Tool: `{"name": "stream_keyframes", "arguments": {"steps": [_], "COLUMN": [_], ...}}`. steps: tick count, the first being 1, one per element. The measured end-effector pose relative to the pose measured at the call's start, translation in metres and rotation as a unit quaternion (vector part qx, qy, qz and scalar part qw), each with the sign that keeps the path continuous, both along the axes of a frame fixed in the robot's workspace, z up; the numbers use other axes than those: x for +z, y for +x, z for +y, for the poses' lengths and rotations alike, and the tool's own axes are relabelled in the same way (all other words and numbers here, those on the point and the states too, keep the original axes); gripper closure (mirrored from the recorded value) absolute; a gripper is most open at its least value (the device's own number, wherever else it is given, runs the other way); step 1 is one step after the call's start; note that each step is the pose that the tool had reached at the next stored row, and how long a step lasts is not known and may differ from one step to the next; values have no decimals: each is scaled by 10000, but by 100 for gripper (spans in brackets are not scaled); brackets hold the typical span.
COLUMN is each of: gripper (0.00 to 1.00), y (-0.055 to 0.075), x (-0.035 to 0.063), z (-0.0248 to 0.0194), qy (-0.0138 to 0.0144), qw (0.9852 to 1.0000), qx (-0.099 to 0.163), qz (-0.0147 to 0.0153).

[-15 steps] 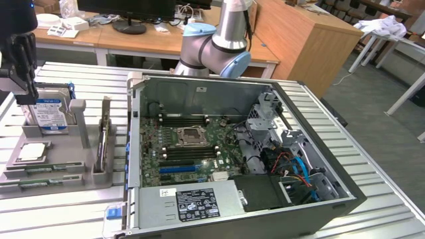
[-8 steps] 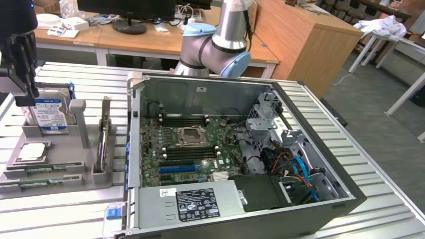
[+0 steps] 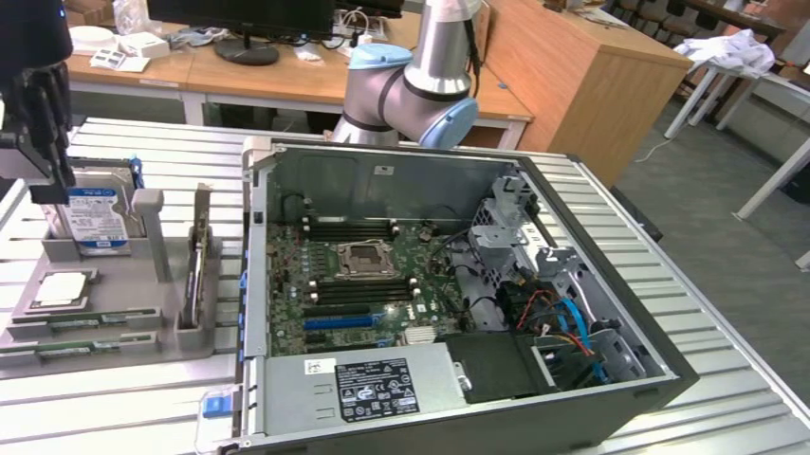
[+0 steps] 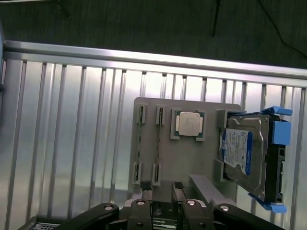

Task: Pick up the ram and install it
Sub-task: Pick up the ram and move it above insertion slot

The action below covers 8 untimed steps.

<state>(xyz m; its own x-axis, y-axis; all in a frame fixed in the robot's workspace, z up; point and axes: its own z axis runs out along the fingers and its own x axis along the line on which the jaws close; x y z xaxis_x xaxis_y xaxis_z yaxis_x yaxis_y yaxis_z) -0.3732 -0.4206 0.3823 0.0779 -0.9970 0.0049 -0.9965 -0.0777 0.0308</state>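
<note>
Two ram sticks [image 3: 79, 322] [image 4: 158, 143] sit in slots of the gray tray [image 3: 142, 332] [image 4: 192, 158], side by side, long axes parallel and running across the exterior view from left to right. You also have a processor chip [image 3: 61, 289] [image 4: 188, 123] and an upright hard drive [image 3: 98, 220] [image 4: 242, 151] in that tray. Your gripper [image 3: 48, 190] [image 4: 161, 188] hangs above it, jaws apart, empty.

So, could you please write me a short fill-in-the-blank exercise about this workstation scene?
1. The hard drive bears a ___-and-white label.
2. The processor chip lies between the ram and the ___.
3. The open computer case sits to the exterior view's ___ of the gray fixture.
4. The hand hangs above the fixture holding ___.
Missing words: blue; hard drive; right; nothing.
</note>
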Motion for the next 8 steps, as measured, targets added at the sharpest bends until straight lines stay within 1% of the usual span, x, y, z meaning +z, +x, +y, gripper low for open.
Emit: {"name": "stream_keyframes", "arguments": {"steps": [8], "gripper": [70], "y": [1], "x": [-95], "z": [0], "qy": [10], "qw": [10000], "qx": [1], "qz": [0]}}
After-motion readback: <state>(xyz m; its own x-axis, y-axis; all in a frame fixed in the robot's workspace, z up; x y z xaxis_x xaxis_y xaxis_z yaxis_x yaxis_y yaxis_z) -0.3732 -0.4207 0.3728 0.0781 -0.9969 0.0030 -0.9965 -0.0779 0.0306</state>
